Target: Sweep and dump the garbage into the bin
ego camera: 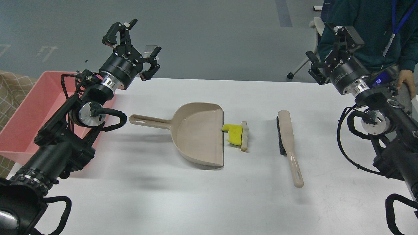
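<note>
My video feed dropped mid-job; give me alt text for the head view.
On a white table, a beige dustpan lies beside a yellow sponge scrap and a pale crust strip, with a brush further right. Both the left gripper and the right gripper hover empty, the left open. A pink tub sits at far left.

Count of items on and beside the white table

One pink bin (29,107); one beige dustpan (196,133); one hand brush (289,147); two scraps of garbage, namely one yellow chunk (233,133) and one pale crust strip (244,136). Two black arms, each ending in one gripper: left gripper (137,42), right gripper (323,54). One person (362,29) stands behind.
</note>
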`<action>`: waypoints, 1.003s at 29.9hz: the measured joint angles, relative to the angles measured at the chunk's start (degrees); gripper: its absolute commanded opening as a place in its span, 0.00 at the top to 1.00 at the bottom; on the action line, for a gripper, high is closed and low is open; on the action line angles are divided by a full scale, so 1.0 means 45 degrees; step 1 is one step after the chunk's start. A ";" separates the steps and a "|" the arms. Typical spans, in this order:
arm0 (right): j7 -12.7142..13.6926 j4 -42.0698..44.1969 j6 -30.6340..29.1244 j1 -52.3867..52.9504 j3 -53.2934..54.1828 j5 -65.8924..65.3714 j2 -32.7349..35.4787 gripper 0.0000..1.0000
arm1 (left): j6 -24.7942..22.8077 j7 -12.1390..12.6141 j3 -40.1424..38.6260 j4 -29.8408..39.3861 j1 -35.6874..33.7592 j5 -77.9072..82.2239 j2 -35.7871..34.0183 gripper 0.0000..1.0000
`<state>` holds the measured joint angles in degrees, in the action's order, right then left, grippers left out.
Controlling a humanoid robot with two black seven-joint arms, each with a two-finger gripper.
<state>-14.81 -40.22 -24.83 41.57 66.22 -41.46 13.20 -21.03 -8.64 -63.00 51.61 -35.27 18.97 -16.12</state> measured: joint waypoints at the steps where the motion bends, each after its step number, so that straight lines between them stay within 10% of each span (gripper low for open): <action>1: 0.0002 0.0005 0.0021 0.0003 0.0021 0.0008 -0.0044 0.00 | 0.0034 -0.0024 -0.0018 0.0025 0.0000 -0.0052 0.0018 0.01; 30: -0.0012 -0.0102 0.0016 0.0530 -0.0143 0.0090 -0.0452 0.00 | 0.0454 0.0533 0.0013 0.0964 0.0398 0.0022 0.0374 0.01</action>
<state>-14.86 -40.68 -24.76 43.96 65.58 -41.05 11.17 -18.98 -6.24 -62.95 55.95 -33.48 19.07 -14.44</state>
